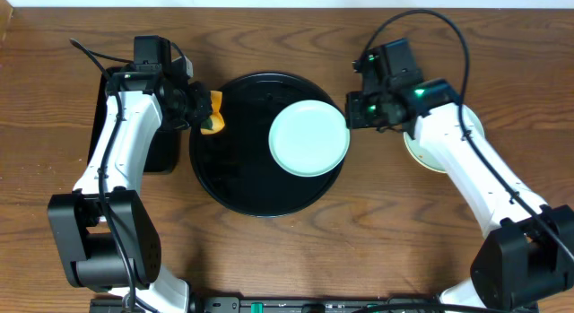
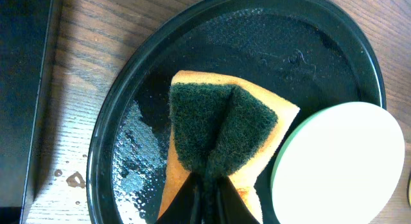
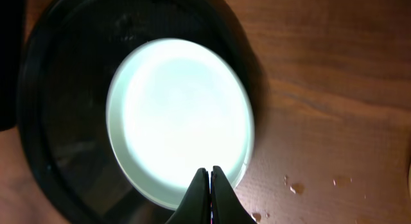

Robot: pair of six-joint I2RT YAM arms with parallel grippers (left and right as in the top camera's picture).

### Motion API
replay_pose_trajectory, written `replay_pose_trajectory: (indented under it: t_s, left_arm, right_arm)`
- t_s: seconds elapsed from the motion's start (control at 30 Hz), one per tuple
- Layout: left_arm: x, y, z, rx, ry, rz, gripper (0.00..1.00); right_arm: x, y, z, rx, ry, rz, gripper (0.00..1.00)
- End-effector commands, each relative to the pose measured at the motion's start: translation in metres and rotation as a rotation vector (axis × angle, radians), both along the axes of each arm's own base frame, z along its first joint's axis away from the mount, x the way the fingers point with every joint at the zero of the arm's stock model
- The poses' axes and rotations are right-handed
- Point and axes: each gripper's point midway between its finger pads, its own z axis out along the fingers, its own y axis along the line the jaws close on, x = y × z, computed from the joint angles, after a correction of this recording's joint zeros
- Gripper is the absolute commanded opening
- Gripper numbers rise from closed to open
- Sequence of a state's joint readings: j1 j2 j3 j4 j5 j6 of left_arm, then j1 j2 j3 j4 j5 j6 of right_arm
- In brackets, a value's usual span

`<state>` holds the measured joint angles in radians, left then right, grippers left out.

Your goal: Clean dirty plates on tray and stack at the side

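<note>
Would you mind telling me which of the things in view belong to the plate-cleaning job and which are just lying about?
Job:
mint plate
round black tray
sponge in the left pincer
pale plate off the tray, at the right

Lying about:
rectangular black tray
water drops

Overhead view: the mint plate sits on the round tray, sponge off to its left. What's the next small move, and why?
Probably open the right gripper and take the rim of the plate: no streaks show on it, the jaws are shut at its edge, and the sponge sits apart.
</note>
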<state>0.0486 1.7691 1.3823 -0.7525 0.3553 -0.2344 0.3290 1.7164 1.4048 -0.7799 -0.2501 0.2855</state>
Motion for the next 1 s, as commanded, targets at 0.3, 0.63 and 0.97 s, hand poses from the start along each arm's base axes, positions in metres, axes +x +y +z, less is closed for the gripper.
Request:
replay_pose_trajectory:
  t_s: [0.3, 0.63, 0.97]
  left_arm:
    - [0.000, 0.001, -0.003, 0.014, 0.003, -0.012, 0.07]
    - [0.000, 0.001, -0.003, 0.014, 0.003, -0.012, 0.07]
    - [0.000, 0.001, -0.003, 0.014, 0.003, -0.012, 0.07]
  right_arm:
    - [-0.008, -0.016, -0.022, -0.028, 0.088, -0.030, 0.22]
    - [-0.024, 0.021, -0.092, -0.089, 0.261, -0.047, 0.33]
    - [-0.026, 0.021, -0.111, -0.238, 0.233, -0.116, 0.30]
